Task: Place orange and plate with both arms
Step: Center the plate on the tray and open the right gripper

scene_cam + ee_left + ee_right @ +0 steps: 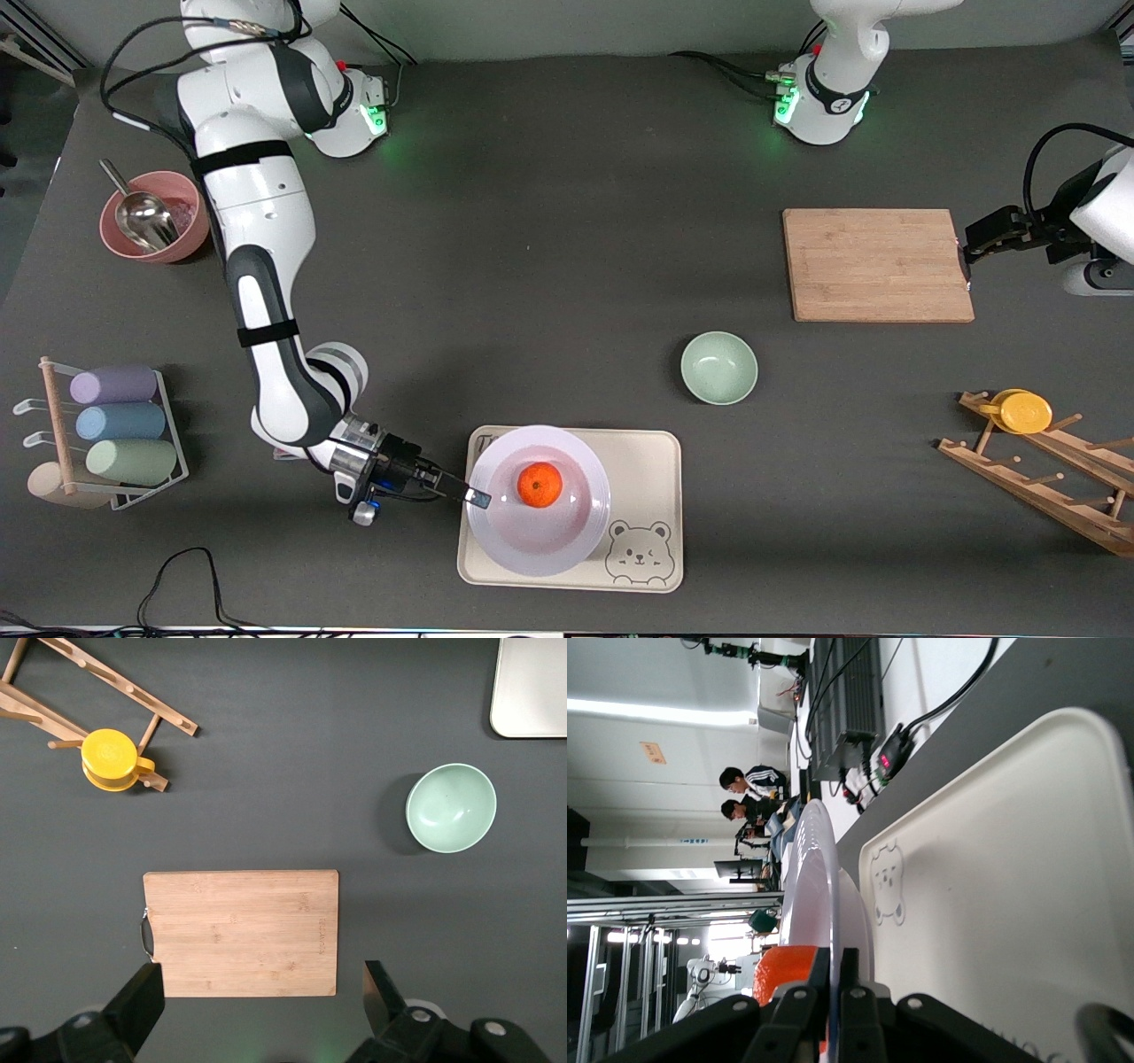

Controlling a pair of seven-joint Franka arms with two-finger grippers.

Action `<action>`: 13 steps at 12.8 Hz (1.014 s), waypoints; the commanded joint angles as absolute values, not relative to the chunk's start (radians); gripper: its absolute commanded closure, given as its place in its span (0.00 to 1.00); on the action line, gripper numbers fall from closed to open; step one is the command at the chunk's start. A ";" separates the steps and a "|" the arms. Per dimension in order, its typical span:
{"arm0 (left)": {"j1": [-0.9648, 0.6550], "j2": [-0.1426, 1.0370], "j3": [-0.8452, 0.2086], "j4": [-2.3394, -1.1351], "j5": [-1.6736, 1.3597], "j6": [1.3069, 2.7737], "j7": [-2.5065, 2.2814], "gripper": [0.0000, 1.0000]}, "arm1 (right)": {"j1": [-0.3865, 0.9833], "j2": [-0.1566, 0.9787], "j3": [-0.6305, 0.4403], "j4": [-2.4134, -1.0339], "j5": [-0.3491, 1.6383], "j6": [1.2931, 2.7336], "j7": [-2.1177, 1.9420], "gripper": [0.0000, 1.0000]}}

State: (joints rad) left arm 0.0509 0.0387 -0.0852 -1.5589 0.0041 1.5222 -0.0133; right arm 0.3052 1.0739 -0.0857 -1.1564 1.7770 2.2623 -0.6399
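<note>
Partly hidden lettering shows at the tray's far corner toward the right arm — the other mark is a bear face drawn on the tray (638,443), in the corner nearest the camera toward the left arm's end.

One plate (532,532) rests over the tray, and one orange (539,485) sits in it, a little toward twelve o'clock of the plate's middle. The right gripper (474,496) is clamped on the plate's rim at about nine o'clock; the right wrist view shows both fingers (799,1010) pinching the thin edge, the plate lifted clear of the tray on that side.

The left gripper (967,257) waits over the board (877,264) at its three o'clock edge, jaws wide apart and holding nothing.

Counted: one green bowl (718,368) between board and tray; one pink bowl (151,217) with one metal scoop (142,214) in it; four cups (115,424) — lilac, blue, green, beige — in a wire rack; one yellow dish (1023,412) on a wooden rack (1045,478).
</note>
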 commanded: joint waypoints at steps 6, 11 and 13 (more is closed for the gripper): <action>0.038 0.035 -0.072 -1.549 -0.008 1.494 0.009 0.00 | 0.365 1.195 -0.084 -1.045 1.758 2.341 -0.623 1.00; 0.037 0.035 -0.072 -1.549 -0.008 1.496 0.008 0.00 | 0.365 1.207 -0.083 -1.032 1.761 2.345 -0.647 1.00; 0.038 0.035 -0.072 -1.549 -0.008 1.494 0.008 0.00 | 0.365 1.207 -0.083 -1.032 1.761 2.345 -0.647 0.51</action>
